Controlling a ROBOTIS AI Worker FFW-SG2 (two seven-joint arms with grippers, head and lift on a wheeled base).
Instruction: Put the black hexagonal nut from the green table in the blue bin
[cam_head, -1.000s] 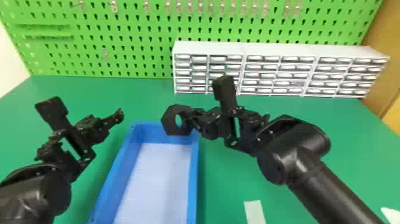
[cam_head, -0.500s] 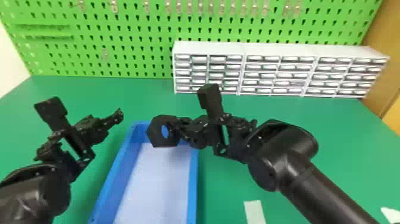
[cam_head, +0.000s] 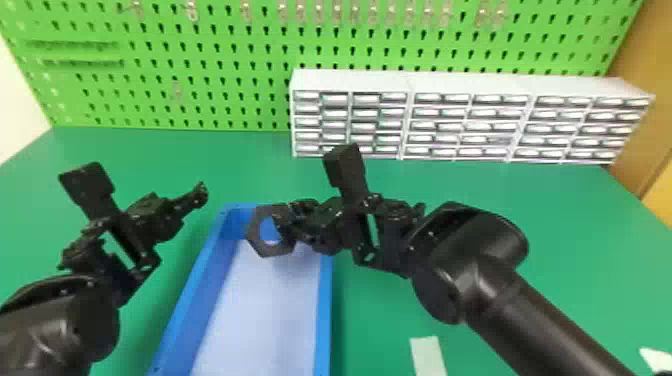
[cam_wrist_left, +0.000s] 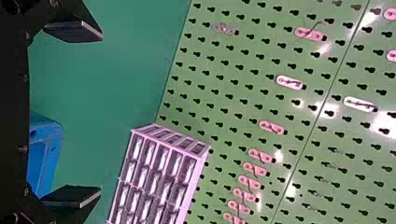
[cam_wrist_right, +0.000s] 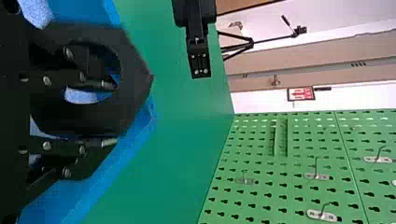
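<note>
Over on the left, here's the left gripper, wide open, its two flat fingers well apart, poised above the smooth green surface just outside the bin's far left corner. Behind it, the bright green pegboard spans the far side, peppered with keyhole slots and carrying small metal hooks. A broad green strip runs between its foot and the bin.

Now the blue bin itself: long, straight-sided, with a smooth blue rim and a pale floor. And there's the black hexagonal nut, flat-faced with a big round hole, over the bin's far end; how much room it has above the rim, I can't tell. The right gripper has it pinched, one finger through the hole and the other outside the edge. Its arm crosses above the bin's right wall, so that side is the crowded one.

Further right and back, white drawer units stand in a row against the pegboard, boxy, with rows of little drawers, well beyond the nut. Nearer, a pale flat strip lies to the right of the bin. Out at the far right, a brown panel rises past the surface's edge, and another white scrap lies near the front.
</note>
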